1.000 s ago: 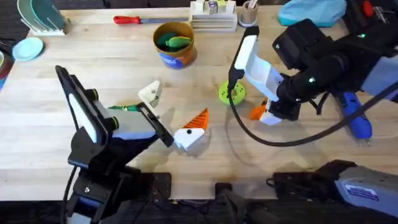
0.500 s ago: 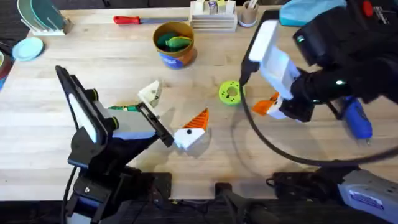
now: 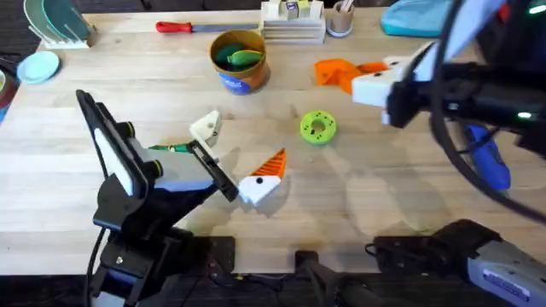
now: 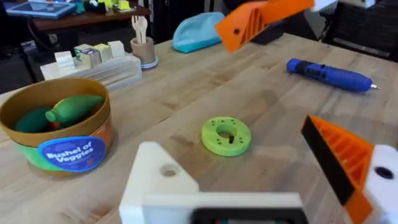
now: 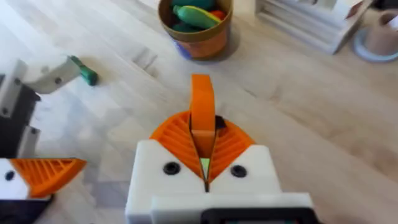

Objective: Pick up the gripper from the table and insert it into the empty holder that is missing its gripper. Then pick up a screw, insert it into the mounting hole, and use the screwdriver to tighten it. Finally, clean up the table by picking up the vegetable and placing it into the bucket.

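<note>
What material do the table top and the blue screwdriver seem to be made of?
The table looks like pale wood with a matte finish: plank seams and grain lines show. The screwdriver seems to be smooth blue plastic with a slight sheen, and its thin tip looks metallic.

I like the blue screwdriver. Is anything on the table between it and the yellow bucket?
Yes. In the overhead view the lime-green disc sits on the table between the bucket and the screwdriver. The right gripper hangs above that stretch, shut on the orange gripper.

Bright, even light from above

Soft shadows are cast on the table [image 3: 401,205]; the right arm [image 3: 478,81] is blurred, and near parts are unfocused.
</note>
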`<act>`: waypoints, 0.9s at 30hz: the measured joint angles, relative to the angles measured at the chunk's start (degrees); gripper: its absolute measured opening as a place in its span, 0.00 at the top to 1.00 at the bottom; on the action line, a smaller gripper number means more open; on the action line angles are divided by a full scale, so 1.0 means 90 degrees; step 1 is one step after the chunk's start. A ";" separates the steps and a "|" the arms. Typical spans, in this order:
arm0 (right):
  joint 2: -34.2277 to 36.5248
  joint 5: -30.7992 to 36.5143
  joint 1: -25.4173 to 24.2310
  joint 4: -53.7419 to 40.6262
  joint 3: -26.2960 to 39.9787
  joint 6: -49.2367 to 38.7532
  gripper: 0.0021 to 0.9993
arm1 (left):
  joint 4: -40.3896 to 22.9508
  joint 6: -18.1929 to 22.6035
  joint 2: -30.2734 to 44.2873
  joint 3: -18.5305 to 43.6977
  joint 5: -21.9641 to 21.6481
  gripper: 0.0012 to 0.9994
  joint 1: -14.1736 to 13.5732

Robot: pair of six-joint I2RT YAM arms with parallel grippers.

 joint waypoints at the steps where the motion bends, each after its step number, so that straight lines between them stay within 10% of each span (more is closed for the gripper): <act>1: 0.0179 -0.0226 0.0000 0.0271 -0.0151 0.0406 0.99 | -0.0002 0.0000 0.0000 0.0000 0.0000 0.01 0.0000; 9: 0.1957 -0.2219 -0.0002 0.1695 -0.0396 0.3658 0.99 | -0.0002 0.0000 0.0000 0.0000 0.0000 0.01 0.0000; 27: 0.4313 -0.6132 0.0160 0.4587 -0.0400 0.6518 0.99 | 0.0000 0.0000 0.0000 0.0000 0.0000 0.01 0.0000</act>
